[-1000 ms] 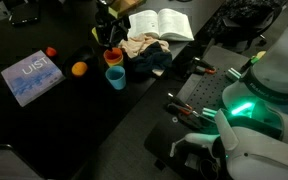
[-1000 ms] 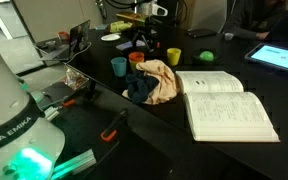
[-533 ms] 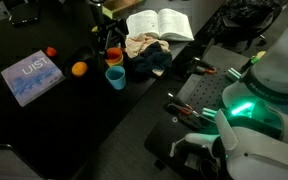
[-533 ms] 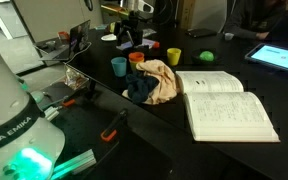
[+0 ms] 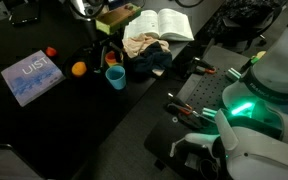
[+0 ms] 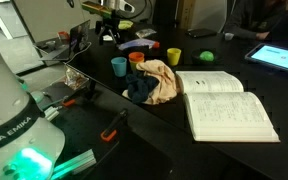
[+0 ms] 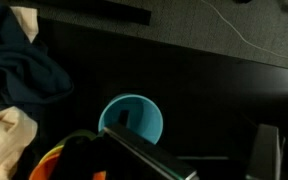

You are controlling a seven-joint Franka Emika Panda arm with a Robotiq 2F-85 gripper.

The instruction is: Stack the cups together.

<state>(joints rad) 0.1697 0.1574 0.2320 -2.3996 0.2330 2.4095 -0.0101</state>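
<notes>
The light blue cup (image 5: 115, 77) stands upright on the dark table, open end up, and also shows in the other exterior view (image 6: 119, 66) and from above in the wrist view (image 7: 132, 118). The red-orange cup (image 6: 136, 58) stands just beside it, also seen in an exterior view (image 5: 112, 58) and at the wrist view's lower left (image 7: 46, 165). The yellow cup (image 6: 173, 56) stands further along. I can make out the yellow-green cup right at the red-orange cup in the wrist view. My gripper (image 5: 102, 25) (image 6: 111, 30) (image 7: 219, 160) hangs above the cups, jaws apart, holding nothing I can see.
A heap of cloth (image 6: 154, 80) lies beside the cups, with an open book (image 6: 224, 100) past it. An orange ball (image 5: 79, 69), a red ball (image 5: 51, 52) and a blue book (image 5: 31, 78) lie on the table. A green ball (image 6: 206, 57) and a tablet (image 6: 279, 58) are further off.
My gripper has risen and moved away from just above the red-orange cup. The cups have not moved.
</notes>
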